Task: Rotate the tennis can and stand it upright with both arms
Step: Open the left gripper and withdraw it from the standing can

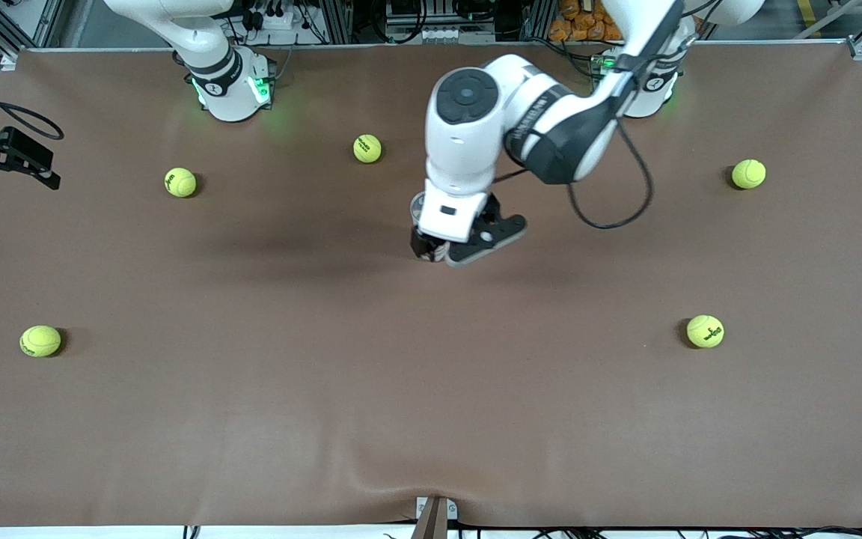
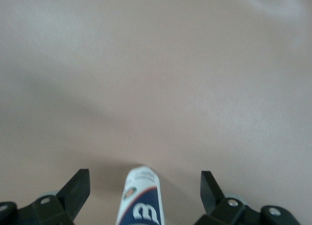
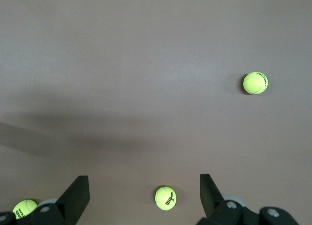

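Here the can [image 2: 140,198] stands upright mid-worktop [image 1: 326,419] below the left claw's [image 2: 145,193] wide-open fingers, untouched; the right claw [image 3: 144,191] waits open and empty.

Brown table [image 1: 266,419]; metal framing [image 1: 341,22], perhaps cabling, along top edge.
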`<state>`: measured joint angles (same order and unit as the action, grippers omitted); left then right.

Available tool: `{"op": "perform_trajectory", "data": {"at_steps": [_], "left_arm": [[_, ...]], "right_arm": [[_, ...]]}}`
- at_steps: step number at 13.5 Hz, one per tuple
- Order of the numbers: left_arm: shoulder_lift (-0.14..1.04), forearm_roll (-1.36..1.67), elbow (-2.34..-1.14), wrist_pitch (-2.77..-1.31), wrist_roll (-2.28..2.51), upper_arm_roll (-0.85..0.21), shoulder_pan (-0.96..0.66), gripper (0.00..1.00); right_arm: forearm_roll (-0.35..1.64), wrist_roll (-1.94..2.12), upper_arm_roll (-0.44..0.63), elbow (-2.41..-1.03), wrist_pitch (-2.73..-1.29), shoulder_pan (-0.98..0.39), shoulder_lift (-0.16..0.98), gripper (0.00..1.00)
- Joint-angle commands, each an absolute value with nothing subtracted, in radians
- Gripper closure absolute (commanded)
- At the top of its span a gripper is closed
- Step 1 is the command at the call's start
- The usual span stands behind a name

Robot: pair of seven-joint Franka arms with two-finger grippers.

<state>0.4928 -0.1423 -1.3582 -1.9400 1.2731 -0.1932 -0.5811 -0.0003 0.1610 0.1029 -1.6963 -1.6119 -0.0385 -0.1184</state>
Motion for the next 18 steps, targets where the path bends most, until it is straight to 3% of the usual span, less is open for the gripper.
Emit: {"op": "perform_trajectory", "data": {"at_steps": [1,11,14,18], "left_arm": [[0.443,-0.158,-1.37,-1.918,1.18,-0.199,-0.519,0.0],[0.361,-0.149,-1.376,-1.798,0.735,-0.166,-0.355,0.0],[0.354,-0.143,-1.382,-1.793,0.605,-0.293,-0.168,0.0],[0.27,-0.137,-1.445,-1.792,0.312,-0.319,0.006,0.0]], "right_arm": [[0.014,0.16,0.114,-1.704,-1.62,-0.051,-0.126,0.0],[0.014,0.16,0.114,-1.707,-1.623,-0.048,-0.127,0.0],[0.011,0.161,0.118,-1.712,-1.625,-0.045,-0.127,0.0],[0.002,0.163,0.12,-1.72,-1.626,-0.04,-0.127,0.0]]}}
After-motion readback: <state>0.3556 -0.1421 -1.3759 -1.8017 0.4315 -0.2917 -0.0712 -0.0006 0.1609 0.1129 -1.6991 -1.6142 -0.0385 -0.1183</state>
